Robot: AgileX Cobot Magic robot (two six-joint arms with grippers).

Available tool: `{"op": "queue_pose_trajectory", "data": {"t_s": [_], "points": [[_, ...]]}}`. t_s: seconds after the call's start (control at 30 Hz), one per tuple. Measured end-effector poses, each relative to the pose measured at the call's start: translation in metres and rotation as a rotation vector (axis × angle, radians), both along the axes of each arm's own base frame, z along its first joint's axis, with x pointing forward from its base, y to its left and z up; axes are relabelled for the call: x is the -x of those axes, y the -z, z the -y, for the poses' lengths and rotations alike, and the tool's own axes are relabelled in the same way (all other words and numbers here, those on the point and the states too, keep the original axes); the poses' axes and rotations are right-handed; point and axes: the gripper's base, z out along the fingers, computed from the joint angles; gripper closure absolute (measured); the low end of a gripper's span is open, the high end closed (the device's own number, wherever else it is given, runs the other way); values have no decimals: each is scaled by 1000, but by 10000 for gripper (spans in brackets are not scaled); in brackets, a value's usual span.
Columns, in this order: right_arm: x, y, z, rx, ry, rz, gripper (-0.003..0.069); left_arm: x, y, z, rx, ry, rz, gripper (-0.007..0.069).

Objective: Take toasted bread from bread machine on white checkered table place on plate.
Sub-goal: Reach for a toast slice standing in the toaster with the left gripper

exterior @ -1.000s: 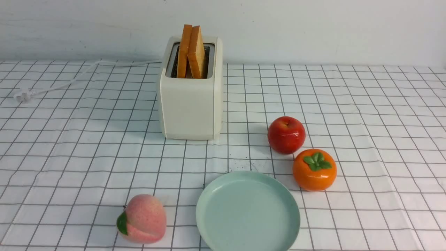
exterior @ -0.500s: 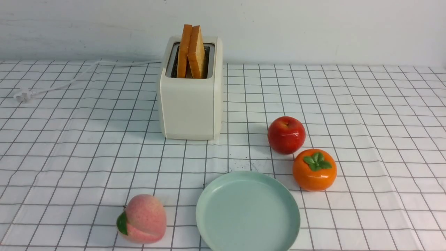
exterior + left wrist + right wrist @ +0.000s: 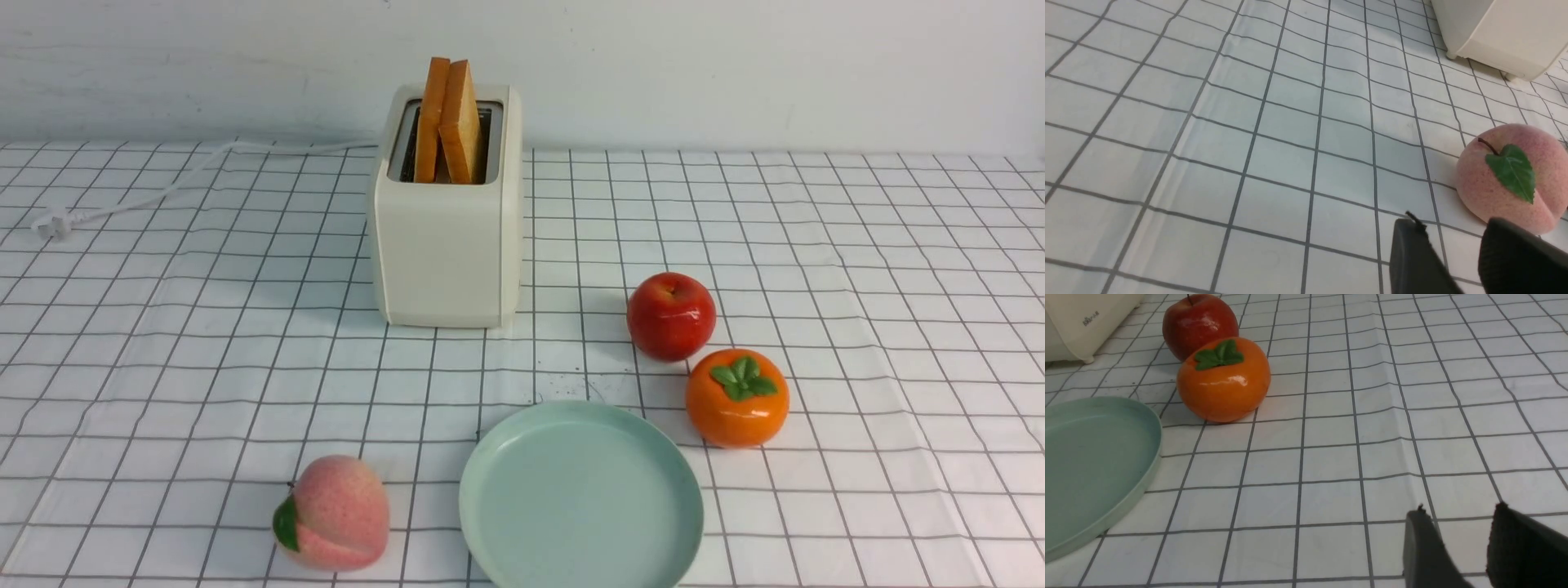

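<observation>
Two square, golden-tan slices of toasted bread (image 3: 447,122) stand upright in the dark top slots of the boxy cream-white bread machine (image 3: 445,253), toward the far side of the white checkered table (image 3: 857,269). The round, pale mint-green plate (image 3: 580,498) lies at the near edge, between a pink peach (image 3: 335,513) on its left and a glossy orange persimmon (image 3: 736,398) and red apple (image 3: 671,317) on its right. The dark left fingers (image 3: 1412,257) are spread and grip nothing, near the peach. The right fingers (image 3: 1423,551) are likewise spread, low over the cloth.
</observation>
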Motion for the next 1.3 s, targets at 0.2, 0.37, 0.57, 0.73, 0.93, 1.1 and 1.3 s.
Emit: {"op": "queue_pose_trajectory", "data": {"t_s": [0.2,0.37,0.57,0.73,0.93,1.1,1.3], "points": [[0,0,0,0,0,0,419,-3,-16,2,329,-50,162,386],[0,0,0,0,0,0,419,-4,-29,-2,582,-106,290,386],[0,0,0,0,0,0,419,-2,-54,0,628,-78,317,462],[0,0,0,0,0,0,419,-15,-103,12,446,30,96,630],[0,0,0,0,0,0,419,-51,-142,20,255,144,-140,638],[0,0,0,0,0,0,419,-83,-166,25,159,235,-215,638],[0,0,0,0,0,0,419,-96,-172,47,77,413,-214,638]]}}
